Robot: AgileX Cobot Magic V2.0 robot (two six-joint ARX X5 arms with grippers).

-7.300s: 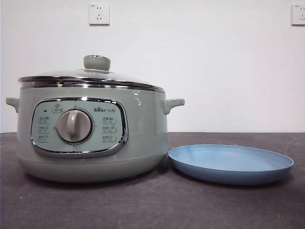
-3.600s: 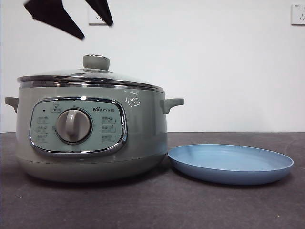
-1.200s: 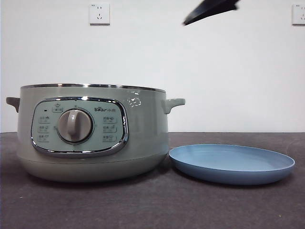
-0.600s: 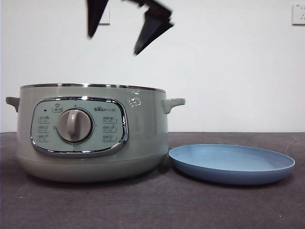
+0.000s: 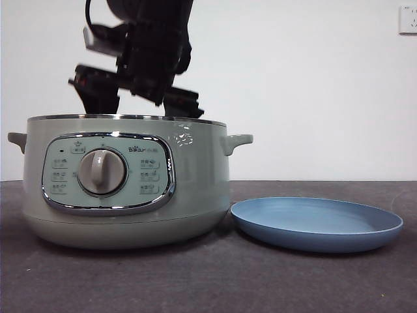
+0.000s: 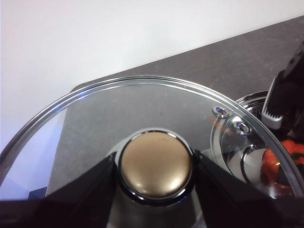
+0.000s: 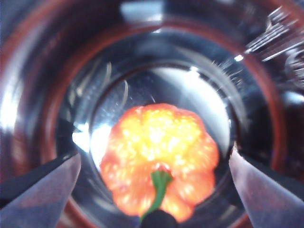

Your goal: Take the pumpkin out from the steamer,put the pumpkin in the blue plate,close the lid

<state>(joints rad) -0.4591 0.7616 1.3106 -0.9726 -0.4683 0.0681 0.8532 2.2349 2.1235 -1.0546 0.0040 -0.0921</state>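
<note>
The pale green steamer point(image 5: 124, 176) stands uncovered at the left of the table. My right gripper point(image 5: 140, 107) reaches down into it from above, its tips hidden below the rim. In the right wrist view the orange pumpkin point(image 7: 159, 156) with its green stem lies on the pot's floor, and the right gripper point(image 7: 154, 154) is open with a jaw on each side of it, not touching. My left gripper point(image 6: 156, 171) is shut on the knob point(image 6: 156, 164) of the glass lid point(image 6: 142, 109), held off to the side of the steamer. The blue plate point(image 5: 316, 223) lies empty at the right.
Through the lid, the steamer's rim point(image 6: 251, 99), the pumpkin point(image 6: 275, 164) and the right arm point(image 6: 289, 90) show. Dark table point(image 5: 215, 280) runs in front of pot and plate. A white wall with an outlet point(image 5: 408, 19) stands behind.
The lid came off the steamer and left the front view. The right arm then came in from above and has dropped into the open pot.
</note>
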